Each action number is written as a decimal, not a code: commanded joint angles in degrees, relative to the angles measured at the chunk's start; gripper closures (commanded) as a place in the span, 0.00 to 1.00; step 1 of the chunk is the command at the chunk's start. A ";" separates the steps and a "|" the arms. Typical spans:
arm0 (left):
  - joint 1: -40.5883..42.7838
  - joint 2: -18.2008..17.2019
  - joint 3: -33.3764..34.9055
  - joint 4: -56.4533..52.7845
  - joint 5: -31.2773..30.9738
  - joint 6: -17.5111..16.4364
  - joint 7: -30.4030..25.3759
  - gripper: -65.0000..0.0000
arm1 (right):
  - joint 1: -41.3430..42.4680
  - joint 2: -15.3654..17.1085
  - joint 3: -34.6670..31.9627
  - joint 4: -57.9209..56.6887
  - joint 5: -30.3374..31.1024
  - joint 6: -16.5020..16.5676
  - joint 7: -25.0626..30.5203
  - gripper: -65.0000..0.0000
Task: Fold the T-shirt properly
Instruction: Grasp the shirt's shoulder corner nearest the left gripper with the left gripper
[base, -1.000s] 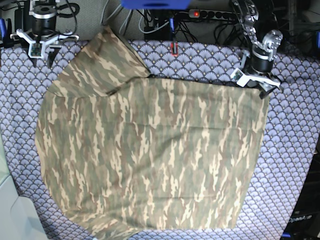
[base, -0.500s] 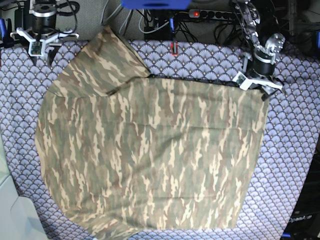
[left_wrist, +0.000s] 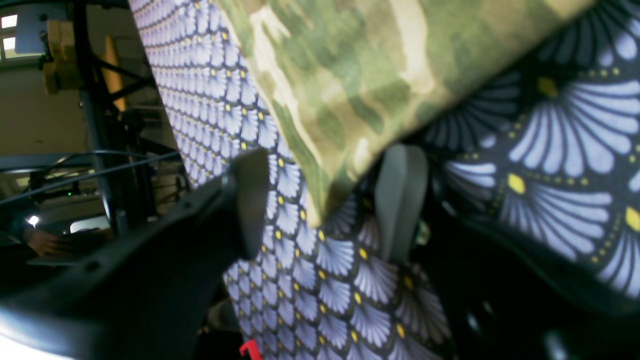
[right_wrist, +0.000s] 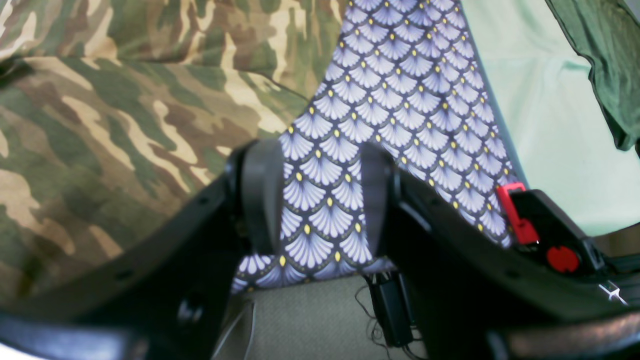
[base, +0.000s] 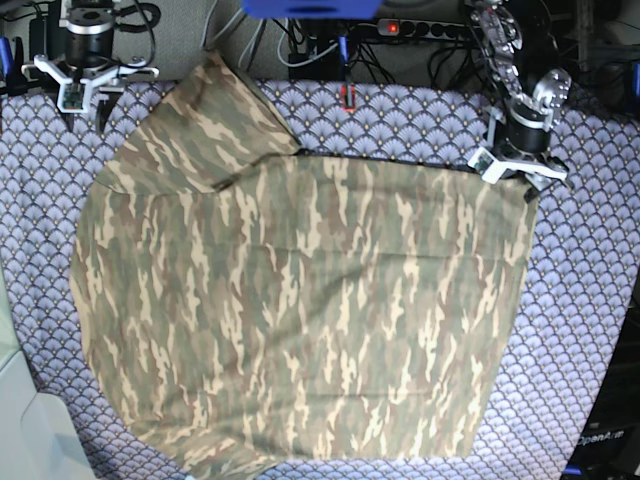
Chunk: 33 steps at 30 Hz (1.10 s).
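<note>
1. While the shirt (base: 300, 310) lies spread flat on the tablecloth (base: 590, 300), the left gripper (base: 513, 170) sits at its far corner, jaws open astride the shirt's edge (left_wrist: 320, 200).
2. Right gripper (base: 85, 92) hovers off the shirt, jaws open, empty.

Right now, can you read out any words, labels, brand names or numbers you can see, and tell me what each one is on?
"OpenArm": white lettering on a dark part at the lower right edge of the base view, cut off at the frame edge.
Nothing else is readable: no print shows on the T-shirt or the tablecloth.
</note>
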 joint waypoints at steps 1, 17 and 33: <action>-1.29 -0.32 -0.04 1.26 -0.27 0.67 -0.02 0.48 | -0.53 0.34 0.38 0.83 -0.40 0.10 1.43 0.60; -2.70 -0.41 -0.04 -3.05 1.13 0.67 0.15 0.48 | -1.23 0.34 0.29 0.83 -0.40 0.10 1.52 0.60; -3.31 -0.06 0.22 -6.39 5.70 4.62 -0.37 0.48 | -1.32 0.34 0.29 0.83 -0.40 0.02 1.52 0.60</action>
